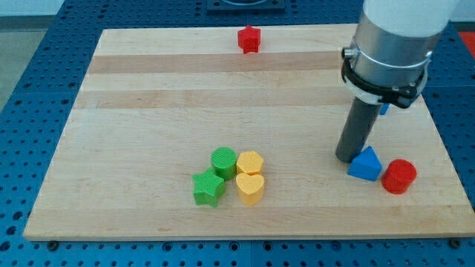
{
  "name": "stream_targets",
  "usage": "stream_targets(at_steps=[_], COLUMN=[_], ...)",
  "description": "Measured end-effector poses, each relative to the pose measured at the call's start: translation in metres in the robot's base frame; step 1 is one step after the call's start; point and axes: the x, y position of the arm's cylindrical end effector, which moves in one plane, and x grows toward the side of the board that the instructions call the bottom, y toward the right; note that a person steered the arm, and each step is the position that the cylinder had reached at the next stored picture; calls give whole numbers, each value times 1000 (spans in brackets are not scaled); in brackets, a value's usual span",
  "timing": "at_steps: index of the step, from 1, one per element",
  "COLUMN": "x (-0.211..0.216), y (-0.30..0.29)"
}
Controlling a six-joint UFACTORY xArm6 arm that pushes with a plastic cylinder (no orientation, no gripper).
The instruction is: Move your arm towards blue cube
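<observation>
My tip (346, 157) rests on the board at the view's right, touching or nearly touching the left side of a blue triangular block (366, 165). Only a small blue sliver of the blue cube (384, 109) shows behind the arm's grey collar, up and to the right of my tip. The arm hides the rest of it.
A red cylinder (399, 176) sits just right of the blue triangular block. A red star (249, 38) lies near the top edge. At bottom centre a green cylinder (223, 161), green star (208, 188), yellow hexagon (250, 162) and yellow heart (250, 188) cluster together.
</observation>
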Motion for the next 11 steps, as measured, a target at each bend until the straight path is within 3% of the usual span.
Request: stream_targets(at_steps=[4, 8, 11], x=[13, -99, -139], y=[16, -11, 61])
